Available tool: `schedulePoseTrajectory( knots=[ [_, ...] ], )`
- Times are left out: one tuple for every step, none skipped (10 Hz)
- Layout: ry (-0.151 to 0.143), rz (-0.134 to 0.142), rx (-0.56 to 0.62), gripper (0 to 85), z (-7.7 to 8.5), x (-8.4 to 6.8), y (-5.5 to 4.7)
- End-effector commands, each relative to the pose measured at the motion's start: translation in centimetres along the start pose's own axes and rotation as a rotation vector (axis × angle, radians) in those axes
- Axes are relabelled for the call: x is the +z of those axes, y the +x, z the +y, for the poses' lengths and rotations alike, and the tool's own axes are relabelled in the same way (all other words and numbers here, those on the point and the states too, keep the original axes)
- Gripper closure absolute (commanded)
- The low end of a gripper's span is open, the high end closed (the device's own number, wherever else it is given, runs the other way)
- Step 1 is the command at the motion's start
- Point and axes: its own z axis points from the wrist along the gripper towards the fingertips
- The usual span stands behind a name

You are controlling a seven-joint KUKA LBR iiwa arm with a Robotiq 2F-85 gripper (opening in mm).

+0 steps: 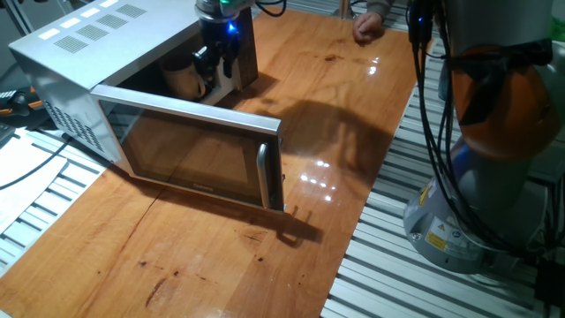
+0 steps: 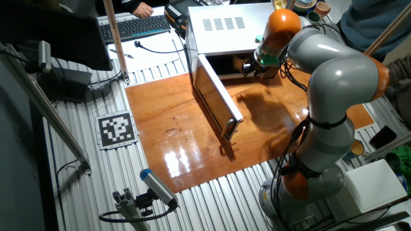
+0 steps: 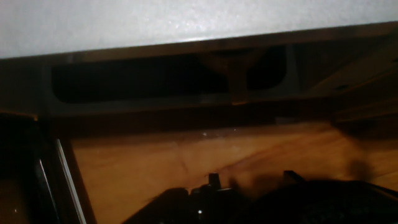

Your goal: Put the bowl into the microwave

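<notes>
The gripper (image 1: 214, 60) holds the bowl (image 1: 183, 78) at the microwave (image 1: 97, 53) mouth; clipping the frame could tip it.

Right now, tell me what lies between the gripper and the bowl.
Nothing that shows. In one fixed view the gripper sits at the open microwave mouth, right beside the bowl just inside; whether they touch is unclear.

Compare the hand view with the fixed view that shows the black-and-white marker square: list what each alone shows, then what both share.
Only the hand view: a close, dim look at the cavity floor edge.
Only the fixed view: the black-and-white marker square, the black keyboard, the grey-and-orange arm, the small cream bowl in the cavity beside the gripper.
Both: the silver-white microwave, the wooden table.
</notes>
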Motion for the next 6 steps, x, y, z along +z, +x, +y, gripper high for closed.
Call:
schedulePoseTrajectory(
  knots=[
    [0.001, 0.003, 0.000, 34.0, -0.07, -0.11, 0.24],
    [0.002, 0.006, -0.002, 34.0, -0.07, -0.20, 0.43],
    [0.002, 0.009, -0.005, 34.0, -0.08, -0.23, 0.52],
    [-0.001, 0.010, -0.007, 34.0, -0.06, -0.22, 0.51],
    [-0.001, 0.016, -0.013, 34.0, -0.06, -0.22, 0.52],
    [-0.006, 0.017, -0.016, 34.0, -0.06, -0.22, 0.52]
  ],
)
